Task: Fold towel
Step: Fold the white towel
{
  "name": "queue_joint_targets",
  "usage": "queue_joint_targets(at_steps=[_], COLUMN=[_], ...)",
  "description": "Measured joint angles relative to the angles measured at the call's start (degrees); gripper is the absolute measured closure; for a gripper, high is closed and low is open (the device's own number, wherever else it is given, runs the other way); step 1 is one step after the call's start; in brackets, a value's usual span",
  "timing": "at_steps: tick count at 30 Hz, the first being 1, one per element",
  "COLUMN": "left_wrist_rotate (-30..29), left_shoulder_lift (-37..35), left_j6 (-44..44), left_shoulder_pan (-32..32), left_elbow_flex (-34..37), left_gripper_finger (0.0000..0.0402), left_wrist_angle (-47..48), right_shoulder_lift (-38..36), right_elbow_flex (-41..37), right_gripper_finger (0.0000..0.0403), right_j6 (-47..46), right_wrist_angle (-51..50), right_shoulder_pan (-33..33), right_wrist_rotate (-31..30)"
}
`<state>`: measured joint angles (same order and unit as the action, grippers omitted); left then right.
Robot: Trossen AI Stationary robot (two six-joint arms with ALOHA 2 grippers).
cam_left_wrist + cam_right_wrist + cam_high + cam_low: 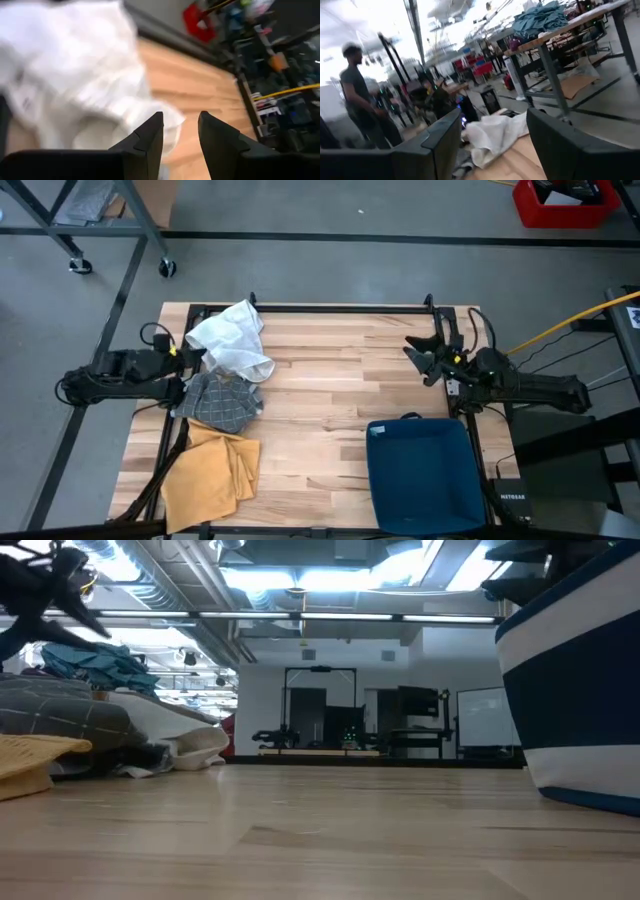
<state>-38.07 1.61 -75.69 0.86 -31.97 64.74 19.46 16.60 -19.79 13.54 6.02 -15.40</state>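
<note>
Three towels lie bunched at the table's left side. A crumpled white one [232,340] [75,75] [495,132] is farthest back. A grey checked one [222,402] [60,720] lies in front of it. A mustard-yellow one [210,475] is nearest the front edge. My left gripper [186,358] [180,132] hovers open just left of the white towel, with nothing between its fingers. My right gripper [422,360] [493,117] is open at the table's right side, raised and pointing across toward the towels.
A dark blue bin [425,475] [580,690] stands at the table's near right corner. Bare wood [330,380] lies between the towels and the bin. In the right wrist view, a person [357,95] stands in the room beyond the table.
</note>
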Motion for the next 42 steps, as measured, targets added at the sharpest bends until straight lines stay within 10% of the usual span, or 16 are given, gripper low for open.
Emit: queue_joint_targets(at_steps=[20, 42], left_wrist_rotate=[-0.27, -0.73], left_shoulder_lift=[4.75, 30.98], left_j6=[-3.02, -3.66], left_shoulder_pan=[0.0, 0.28], left_elbow_flex=[3.82, 3.85], left_gripper_finger=[0.0288, 0.0288], left_wrist_angle=[-1.31, -5.54], right_shoulder_lift=[40.37, 47.87], right_elbow_flex=[22.56, 31.45], right_gripper_finger=[0.0173, 0.0173], right_j6=[14.24, 17.25], right_wrist_angle=[-0.11, -0.46], right_shoulder_pan=[0.0, 0.0], right_wrist_rotate=[3.45, 3.48])
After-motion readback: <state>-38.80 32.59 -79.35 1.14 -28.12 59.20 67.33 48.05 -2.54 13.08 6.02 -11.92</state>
